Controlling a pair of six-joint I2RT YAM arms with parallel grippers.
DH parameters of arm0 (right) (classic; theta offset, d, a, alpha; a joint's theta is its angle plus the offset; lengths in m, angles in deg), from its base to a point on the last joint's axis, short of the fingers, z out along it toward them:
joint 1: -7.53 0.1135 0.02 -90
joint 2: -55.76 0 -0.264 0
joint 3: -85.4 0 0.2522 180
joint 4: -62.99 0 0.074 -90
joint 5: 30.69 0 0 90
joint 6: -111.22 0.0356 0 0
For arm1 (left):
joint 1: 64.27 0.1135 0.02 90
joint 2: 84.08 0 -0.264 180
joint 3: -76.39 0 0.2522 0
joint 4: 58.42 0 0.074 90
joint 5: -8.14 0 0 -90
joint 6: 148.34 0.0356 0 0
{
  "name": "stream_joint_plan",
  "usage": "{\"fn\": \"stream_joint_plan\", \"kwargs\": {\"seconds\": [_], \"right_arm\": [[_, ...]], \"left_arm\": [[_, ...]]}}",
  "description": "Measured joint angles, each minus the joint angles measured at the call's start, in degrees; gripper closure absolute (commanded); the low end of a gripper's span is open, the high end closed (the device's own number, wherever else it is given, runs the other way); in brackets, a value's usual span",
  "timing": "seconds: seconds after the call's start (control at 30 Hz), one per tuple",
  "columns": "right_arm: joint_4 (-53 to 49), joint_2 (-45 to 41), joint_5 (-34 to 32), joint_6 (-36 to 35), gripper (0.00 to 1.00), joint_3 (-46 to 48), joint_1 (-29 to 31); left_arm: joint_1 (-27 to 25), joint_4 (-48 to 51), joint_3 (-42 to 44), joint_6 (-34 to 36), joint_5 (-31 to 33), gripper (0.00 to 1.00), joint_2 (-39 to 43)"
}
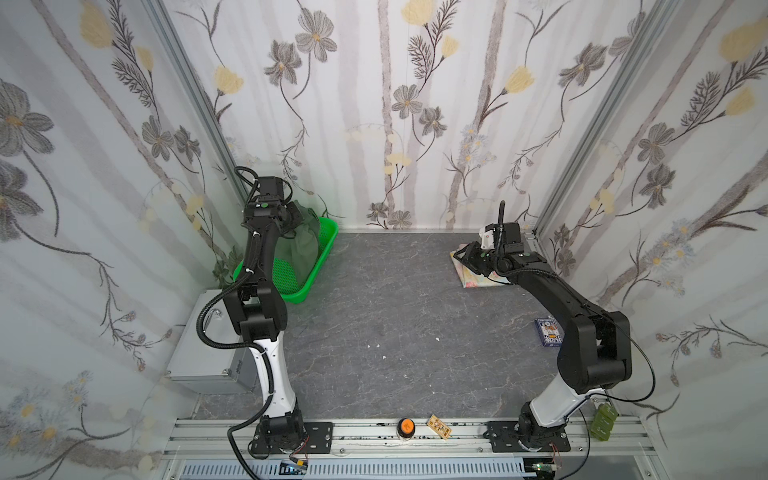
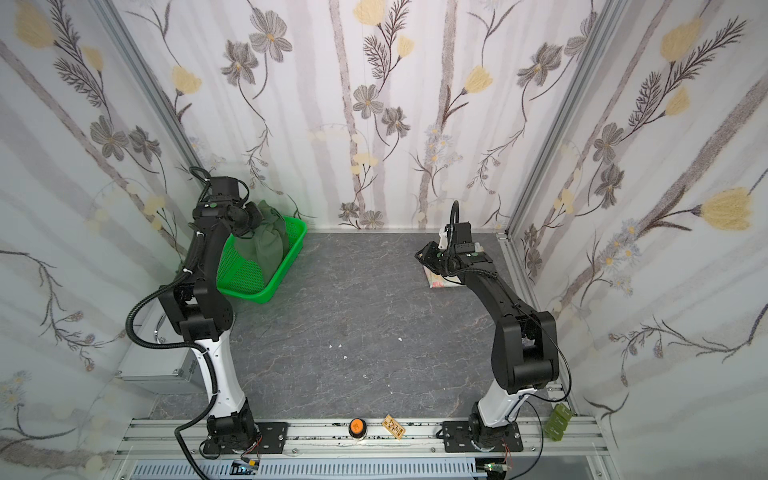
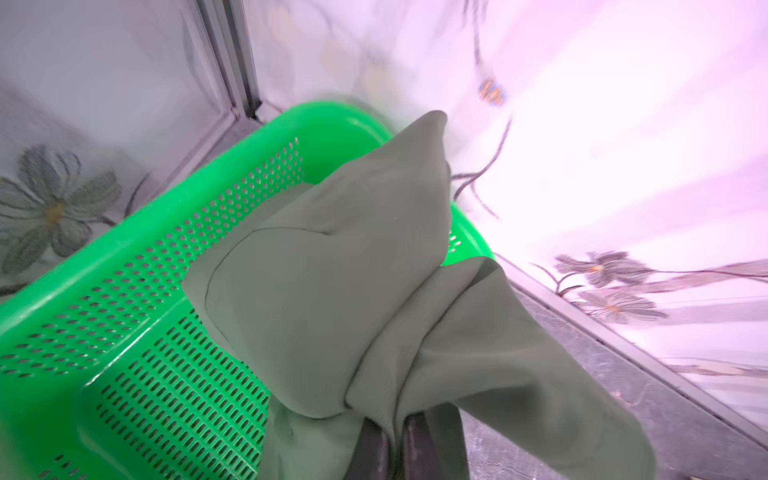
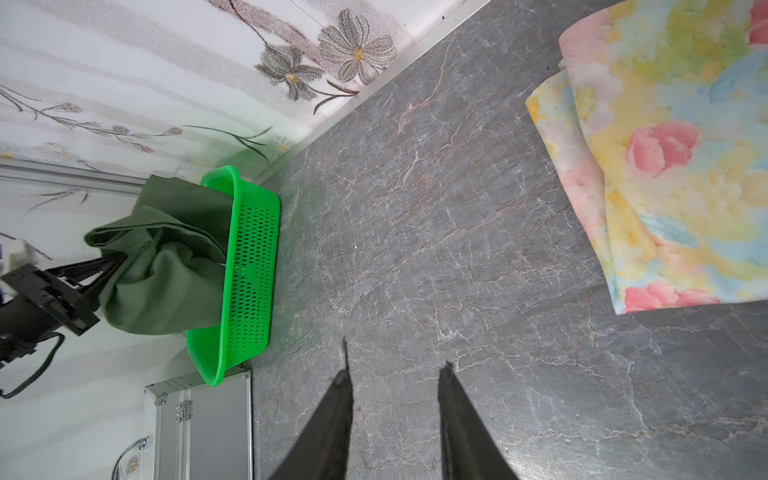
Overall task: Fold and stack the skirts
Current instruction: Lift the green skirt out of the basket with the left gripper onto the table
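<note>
— Grey marbled tabletop (image 1: 395,311) inside flowered walls: we begin at the near rail. What do we record there?

— An orange button (image 1: 406,427) and a small circuit board (image 1: 439,427) sit on the rail, neither part of the job. Further in, a card box (image 1: 548,331) lies by the right arm and a metal case (image 1: 208,345) stands beside the left arm.

— And the right gripper (image 4: 397,355)?

— Its jaws stand spread with bare table between them, holding nothing. It hovers near the floral skirt (image 4: 665,166), which lies folded flat towards the far right corner. We judge that spot to be the base of the stack, with the arm waiting beside it.

— The far left?

— The left gripper (image 3: 392,440) is pinched tight on a bunched fold of the olive skirt (image 3: 353,270). The cloth hangs partly raised, its lower part inside the green basket (image 3: 124,270) by the back wall. We judge the gathered fold was chosen so the garment draws out in one piece.

— Outstanding?

— The olive skirt is not yet spread, folded or stacked. We rate a snag on the basket rim as the main risk.
</note>
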Motion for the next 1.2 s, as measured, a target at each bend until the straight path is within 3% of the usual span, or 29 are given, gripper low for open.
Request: {"fn": "stream_joint_plan", "kwargs": {"seconds": [0.27, 0.6, 0.73, 0.87, 0.93, 0.97, 1.0, 1.03, 1.1, 1.2], "right_arm": [[-0.5, -5.1, -1.4, 0.2, 0.64, 1.8, 0.7], [-1.2, -14.2, -2.9, 0.7, 0.63, 6.7, 1.0], [-1.2, -15.9, -3.0, 0.8, 0.63, 8.5, 1.0], [-1.2, -15.9, -2.9, 1.7, 0.63, 10.5, 1.0], [-0.5, -15.9, -2.9, 1.8, 0.63, 11.3, 1.2], [-0.3, -15.9, -2.9, 1.9, 0.63, 11.6, 1.4], [-0.3, -15.8, -2.9, 1.9, 0.63, 11.8, 1.6], [-0.4, -15.7, -3.0, 1.9, 0.62, 11.8, 1.9], [-0.4, -15.1, -3.7, 1.5, 0.62, 11.8, 2.8], [-1.3, -14.0, -6.5, 0.1, 0.61, 11.8, 5.1]], "left_arm": [[-4.5, 0.0, -1.9, 0.4, -10.8, 1.00, 10.1], [-18.3, -0.2, 7.1, -1.2, -28.3, 1.00, 20.5], [-22.9, -4.5, 20.3, -3.7, -33.0, 1.00, 23.0], [-21.9, -17.4, 44.7, -11.4, -37.2, 1.00, 26.3], [-21.3, -20.5, 52.1, -13.5, -37.6, 1.00, 24.7], [-21.1, -22.2, 55.1, -13.9, -37.8, 0.79, 23.8], [-20.8, -23.3, 57.3, -14.0, -37.9, 0.51, 23.0], [-20.5, -24.2, 58.8, -14.3, -37.9, 0.37, 22.6], [-19.4, -25.5, 61.5, -14.8, -36.9, 0.00, 22.3], [-17.7, -26.8, 62.9, -15.0, -35.0, 0.00, 23.6]]}}
